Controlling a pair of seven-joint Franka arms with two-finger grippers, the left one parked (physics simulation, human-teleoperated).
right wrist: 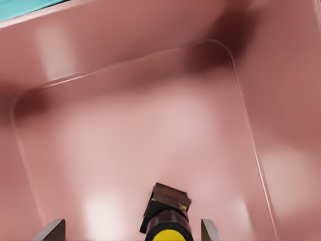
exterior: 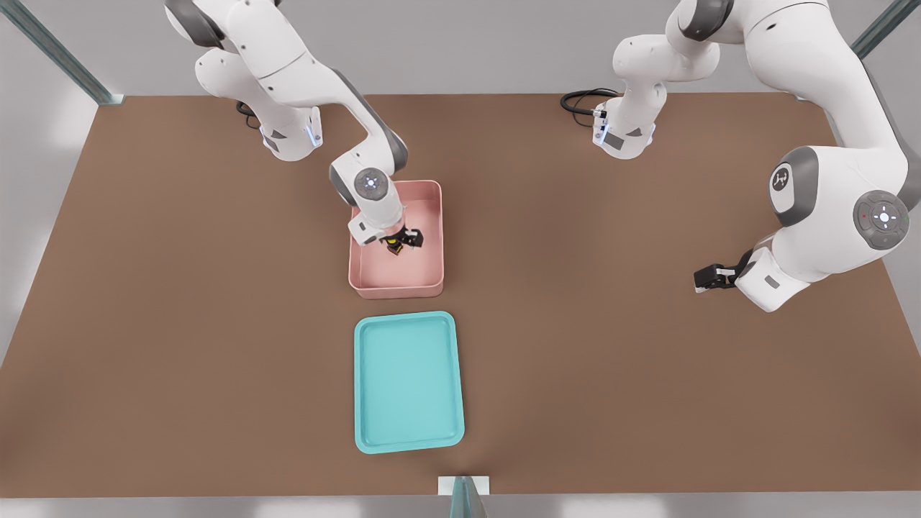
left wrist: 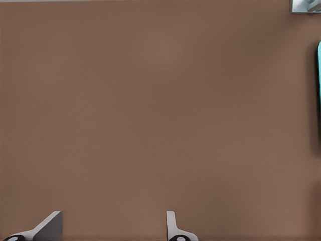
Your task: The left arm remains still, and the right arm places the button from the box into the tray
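Note:
The pink box (exterior: 396,288) stands mid-table, and the turquoise tray (exterior: 409,381) lies just in front of it, nearer the table's front edge. Inside the box sits the button (exterior: 394,247), yellow cap on a dark body. My gripper (exterior: 401,240) reaches down into the box right over the button. In the right wrist view the button (right wrist: 167,219) rests on the box floor (right wrist: 150,125) between my gripper's (right wrist: 131,231) two fingers, which stand wide apart and open on either side without touching it. A sliver of the tray (right wrist: 22,7) shows beyond the box wall.
The parked arm's gripper (exterior: 710,278) hangs over the brown table at the front view's right. A black cable (exterior: 581,100) lies near the far edge. A small metal post (exterior: 463,495) stands at the front edge. The tray's edge (left wrist: 319,75) shows in the left wrist view.

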